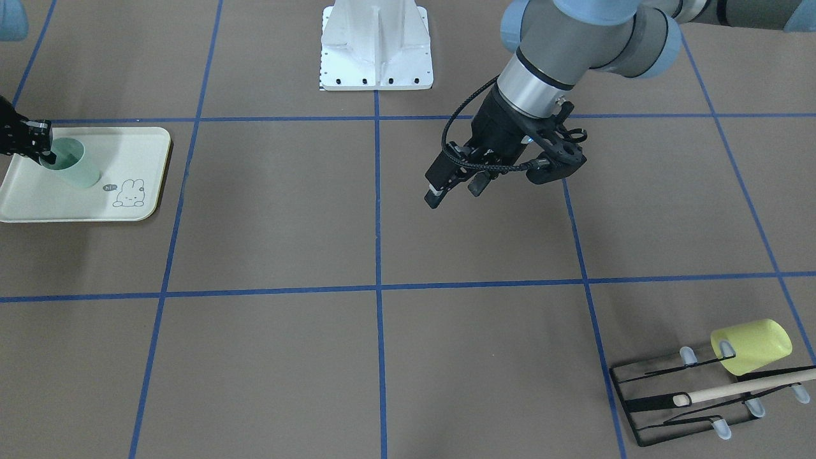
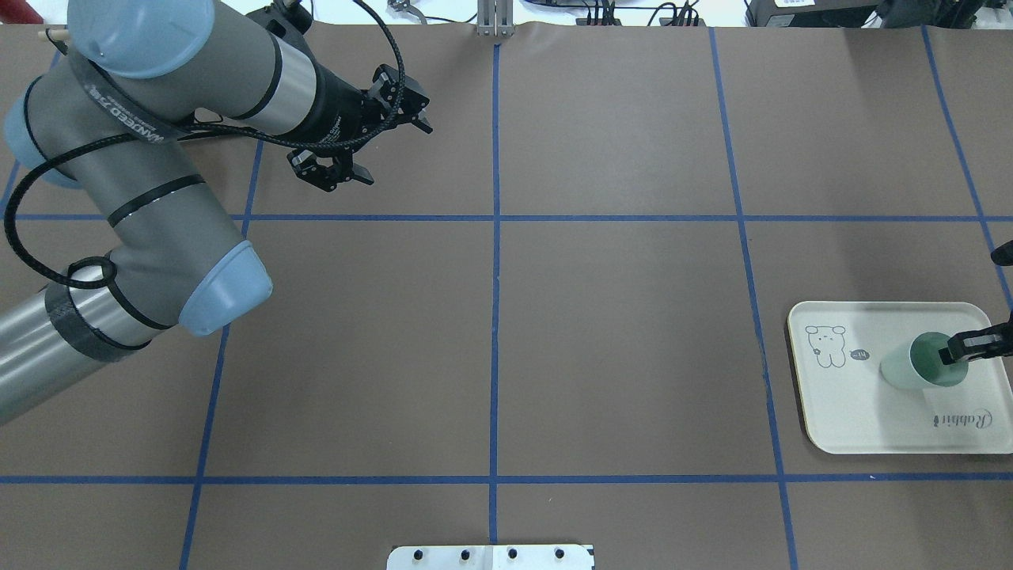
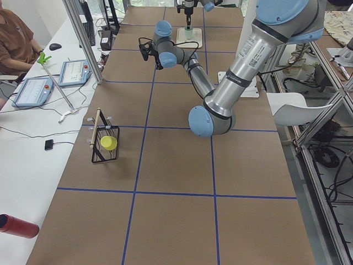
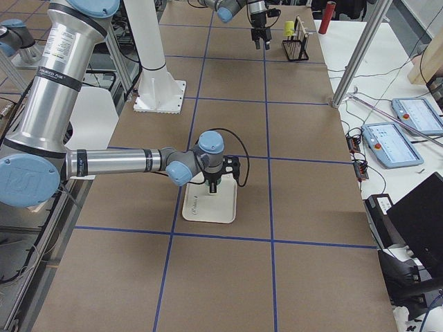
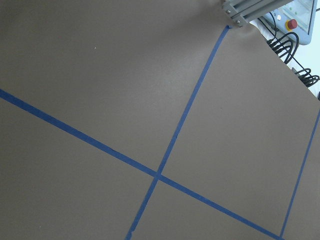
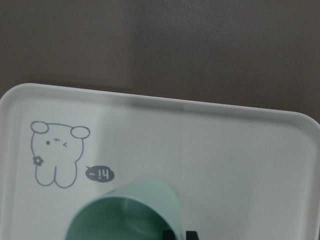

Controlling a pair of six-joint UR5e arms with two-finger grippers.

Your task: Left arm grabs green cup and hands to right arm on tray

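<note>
Robotics laboratory: the left arm [image 3: 231,83] and the right arm [image 4: 118,160], jointed industrial machines, reach over a bench [image 3: 165,165] papered brown and gridded with blue tape [image 1: 377,287], near a bolted white pedestal [image 1: 376,51]. At the upper left of the left-side view, an operator [image 3: 14,44] sits by teach pendants [image 3: 33,91] and aluminium framing [image 3: 83,38].

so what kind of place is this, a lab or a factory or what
Most likely a robotics lab set up for recording. The left arm and right arm work at a table marked with a blue tape grid, with teach pendants and a seated operator alongside.
</note>
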